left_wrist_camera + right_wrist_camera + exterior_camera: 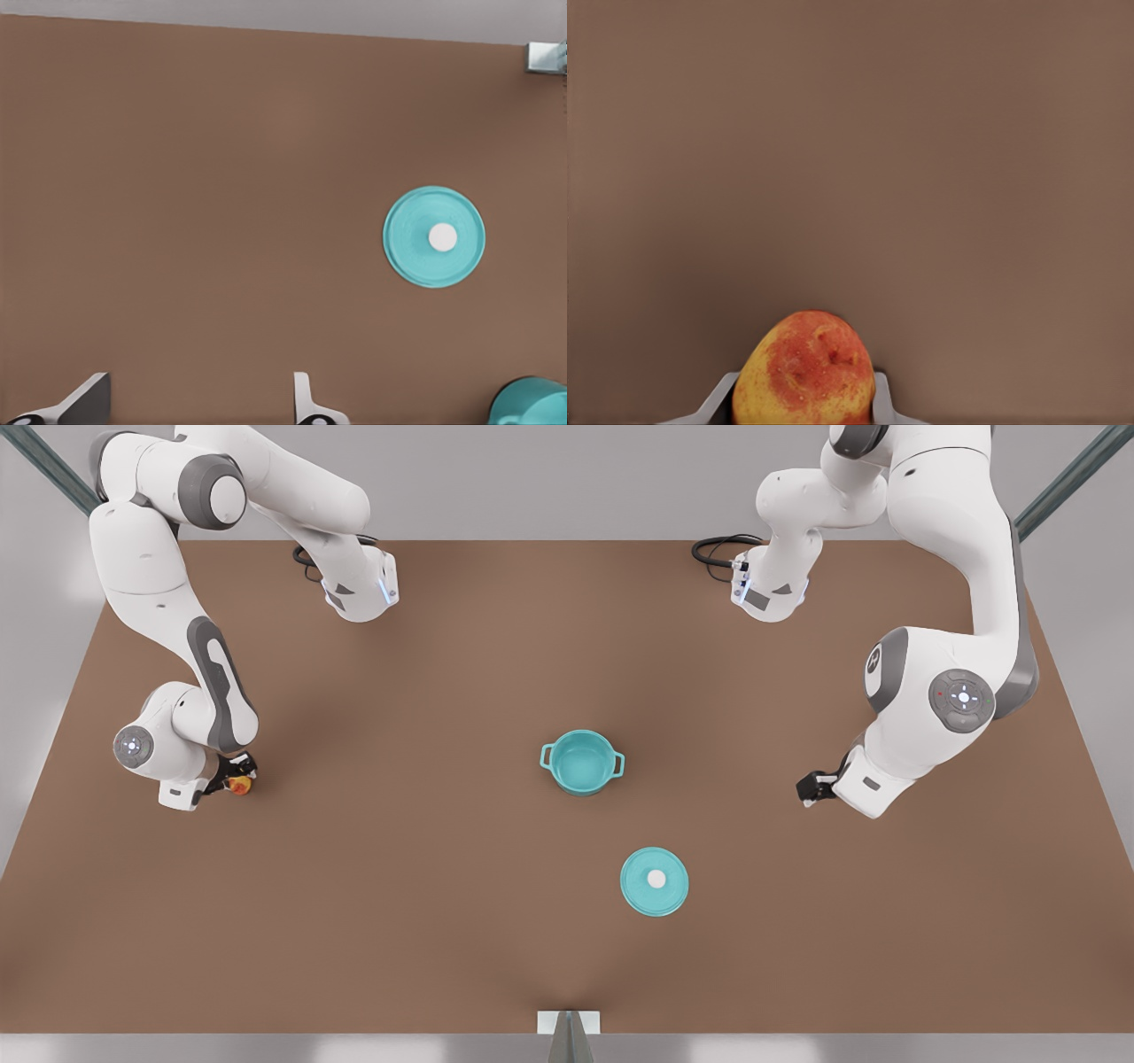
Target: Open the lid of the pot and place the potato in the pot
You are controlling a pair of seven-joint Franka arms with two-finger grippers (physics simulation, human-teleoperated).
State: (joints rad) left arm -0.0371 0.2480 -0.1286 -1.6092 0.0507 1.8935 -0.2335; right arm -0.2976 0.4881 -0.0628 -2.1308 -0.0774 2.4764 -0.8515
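Currently, the potato [804, 370] is gripped by the right pincer [232, 778], well away from the uncovered pot [582, 761]. Near the pot, the pot lid [655, 881] lies flat on the surface [443, 921]. The left pincer [813, 788] is held spread, empty.

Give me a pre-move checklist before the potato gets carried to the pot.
1. Pot lid off, flat on the table: ok.
2. Pot open, nothing inside: ok.
3. Right gripper fingers on either side of the potato: ok.
4. Potato lifted off the table: cannot tell.
5. Left gripper open, away from the pot: ok.
6. Path from potato to pot free: ok.
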